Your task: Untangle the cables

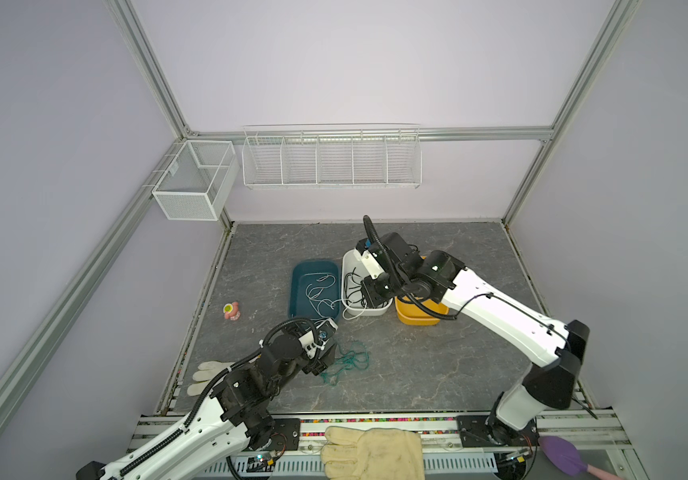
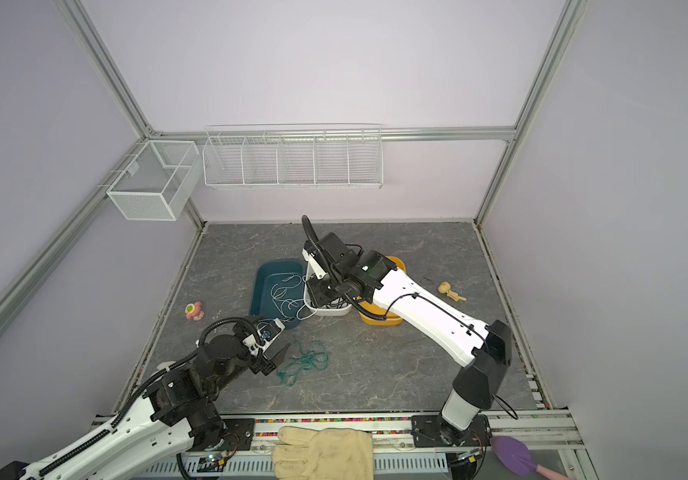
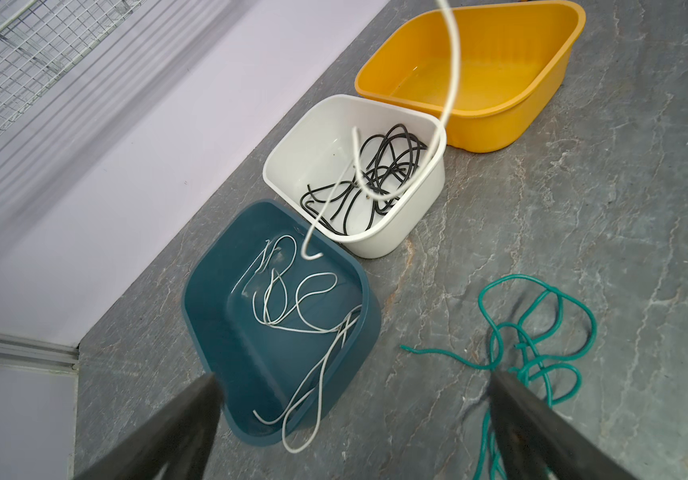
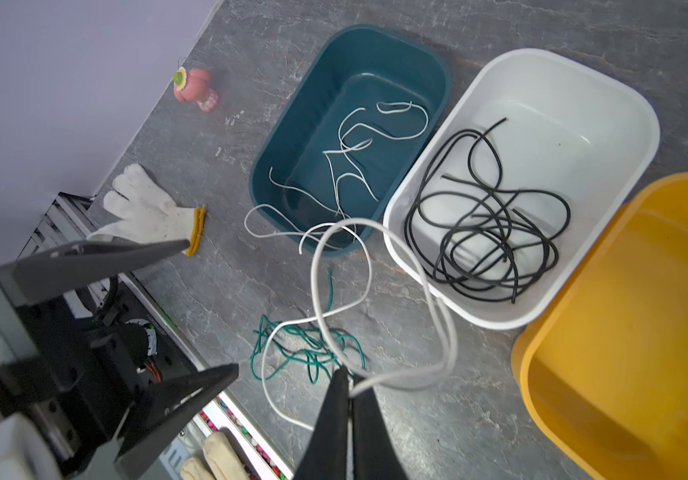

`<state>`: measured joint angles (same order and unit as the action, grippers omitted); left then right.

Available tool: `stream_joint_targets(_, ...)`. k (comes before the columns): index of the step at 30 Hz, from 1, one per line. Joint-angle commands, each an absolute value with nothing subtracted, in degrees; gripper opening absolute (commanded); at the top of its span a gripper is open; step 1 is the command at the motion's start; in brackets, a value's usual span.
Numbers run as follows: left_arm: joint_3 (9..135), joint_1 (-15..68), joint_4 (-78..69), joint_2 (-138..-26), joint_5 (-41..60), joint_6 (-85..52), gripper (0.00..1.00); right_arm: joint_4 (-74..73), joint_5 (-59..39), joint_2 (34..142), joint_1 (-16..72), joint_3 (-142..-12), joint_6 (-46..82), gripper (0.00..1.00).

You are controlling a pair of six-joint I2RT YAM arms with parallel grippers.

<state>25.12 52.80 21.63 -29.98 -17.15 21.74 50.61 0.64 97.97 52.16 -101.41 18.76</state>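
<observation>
Above the grey marbled desk (image 4: 479, 415), a thin white cable (image 4: 438, 370) is pinched in the closed right end effector (image 4: 350, 384) and held raised, apparently to put it in the teal bin, away from the teal-green cable tangle (image 4: 309, 345) lying on the desk. The left end effector (image 2: 273, 359) is held wide open and empty beside that tangle, idle above the desk. Further white cables (image 4: 350, 137) are sorted in the teal plastic bin (image 4: 263, 174), and black cables (image 4: 479, 241) in the white plastic bin (image 4: 390, 220).

Teal tub (image 4: 292, 137), white tub (image 4: 562, 95) and yellow tub (image 4: 625, 332) were glossy plastic; black cables (image 4: 471, 270) matt; table (image 4: 479, 395) looked stone; glove (image 4: 147, 208) was knitted cloth.
</observation>
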Motion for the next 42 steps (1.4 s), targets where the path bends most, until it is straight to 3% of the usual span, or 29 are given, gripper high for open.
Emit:
stream_joint_targets(1, 24.4, 52.3, 20.7, -29.2, -17.5, 23.0, 0.99, 51.5, -2.9, 103.5, 51.6, -107.7, 16.1, 0.07)
stream_joint_targets(13, 24.2, 52.0, 20.5, -28.4, -17.0, 23.0, 0.99, 58.7, -8.5, 128.9, 51.2, -135.8, 13.7, 0.07)
stream_joint_targets(19, 24.1, 51.9, 20.4, -27.9, -16.9, 23.0, 0.99, 58.9, -8.9, 135.7, 50.7, -140.7, 13.4, 0.07)
stream_joint_targets(23, 24.1, 51.8, 20.4, -27.6, -16.8, 23.0, 1.00, 58.3, -10.0, 137.9, 50.4, -140.8, 13.9, 0.07)
stream_joint_targets(30, 24.0, 51.6, 20.4, -27.7, -16.5, 23.0, 0.99, 59.6, -11.7, 139.4, 49.8, -141.8, 14.1, 0.15)
stream_joint_targets(38, 24.3, 51.4, 20.5, -28.4, -16.4, 22.0, 0.99, 61.3, -11.8, 136.3, 49.6, -141.2, 14.3, 0.27)
stream_joint_targets(42, 24.3, 51.4, 20.5, -29.0, -16.2, 21.0, 0.99, 60.0, -11.9, 130.5, 49.6, -133.9, 14.6, 0.33)
